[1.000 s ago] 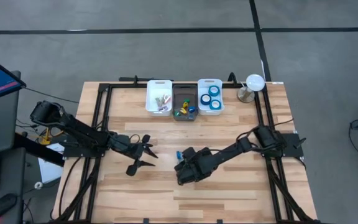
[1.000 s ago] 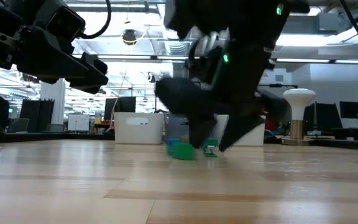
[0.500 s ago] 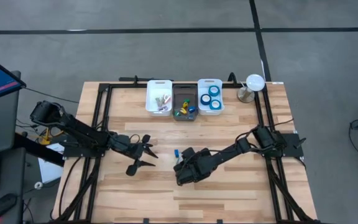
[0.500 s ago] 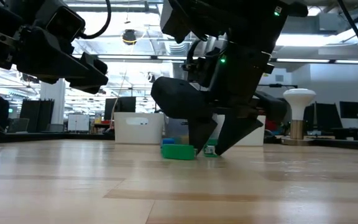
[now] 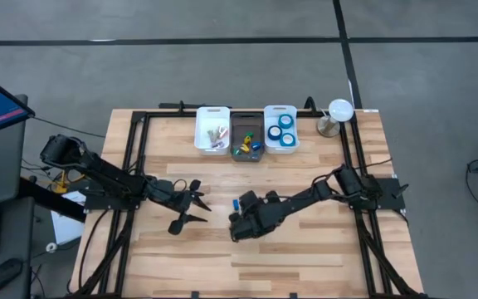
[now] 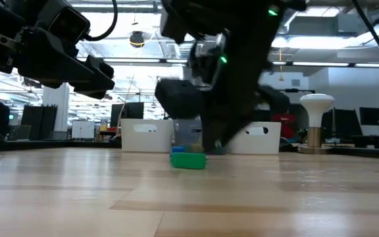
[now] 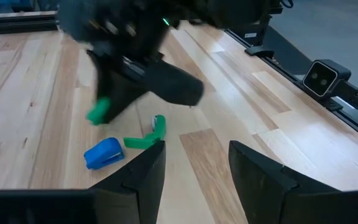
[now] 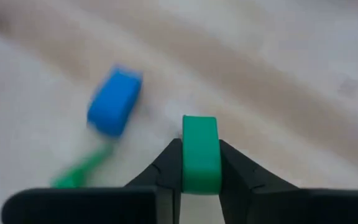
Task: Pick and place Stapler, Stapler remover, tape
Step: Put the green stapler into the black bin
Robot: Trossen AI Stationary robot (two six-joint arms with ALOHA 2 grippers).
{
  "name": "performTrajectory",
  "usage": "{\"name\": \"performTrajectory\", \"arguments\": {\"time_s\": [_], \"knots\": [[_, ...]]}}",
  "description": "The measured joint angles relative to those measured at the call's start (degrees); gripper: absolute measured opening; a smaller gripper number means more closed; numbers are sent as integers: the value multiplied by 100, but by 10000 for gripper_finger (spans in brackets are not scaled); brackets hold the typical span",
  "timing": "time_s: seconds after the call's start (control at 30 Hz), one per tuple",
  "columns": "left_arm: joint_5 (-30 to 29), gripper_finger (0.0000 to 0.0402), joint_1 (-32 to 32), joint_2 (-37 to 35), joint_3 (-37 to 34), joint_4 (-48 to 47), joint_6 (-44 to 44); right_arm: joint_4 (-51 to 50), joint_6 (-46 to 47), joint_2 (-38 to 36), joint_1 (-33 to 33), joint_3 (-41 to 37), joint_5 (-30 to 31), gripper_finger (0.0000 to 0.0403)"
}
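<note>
Right gripper [image 8: 201, 163] near the middle of the table, fingers pinched on a small green blocky piece [image 8: 200, 152], most likely a stapler remover; whether it has left the wood cannot be told. Just beside it lie a blue mini stapler [image 7: 103, 153] and a thin green piece [image 7: 146, 135], both loose on the boards. Left gripper [image 7: 194, 168] waits toward the table's left edge, fingers spread, holding nothing. At the far edge stand three bins: a white bin [image 5: 212, 131] with pale bits, a dark bin [image 5: 246, 137] of mixed coloured pieces, and a white bin of blue tape rolls [image 5: 284, 131]. Step in hand: the pick. Next, probably lift clear and carry to the dark bin.
</note>
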Motion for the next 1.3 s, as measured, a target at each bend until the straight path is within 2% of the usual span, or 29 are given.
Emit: {"name": "performTrajectory", "arguments": {"time_s": [0.13, 0.27, 0.47, 0.57, 0.63, 0.77, 0.83, 0.97, 1.1, 1.3], "knots": [[0, 168, 0, 0, 0, 22, 2, -686, -337, -13, -265, 533, 366, 65], [0, 168, 0, 0, 0, 25, 2, -1157, -1121, -15, -668, 1154, 642, 81], [0, 168, 0, 0, 0, 24, 2, -1615, -2517, -44, -1479, 2203, 1038, 66], [0, 168, -7, 0, 0, 24, 2, -1637, -3167, -44, -1950, 2509, 1046, 65], [0, 168, -7, 0, 0, 24, 2, -1583, -3537, -48, -2277, 2605, 927, 68], [0, 168, -7, 0, 0, 22, 2, -1181, -4029, -9, -2952, 2522, -95, 72], [0, 168, -7, 0, 0, 22, 2, -1005, -4163, 35, -3234, 2446, -396, 72], [0, 168, -7, 0, -12, 21, 2, -695, -4351, 11, -3578, 2267, -502, 72], [0, 168, -7, 0, -13, 17, 1, -785, -4481, 33, -3787, 2188, -867, 76], [0, 168, -7, 0, -15, 17, 2, -741, -5146, 22, -3680, 2056, -822, 112]]}}
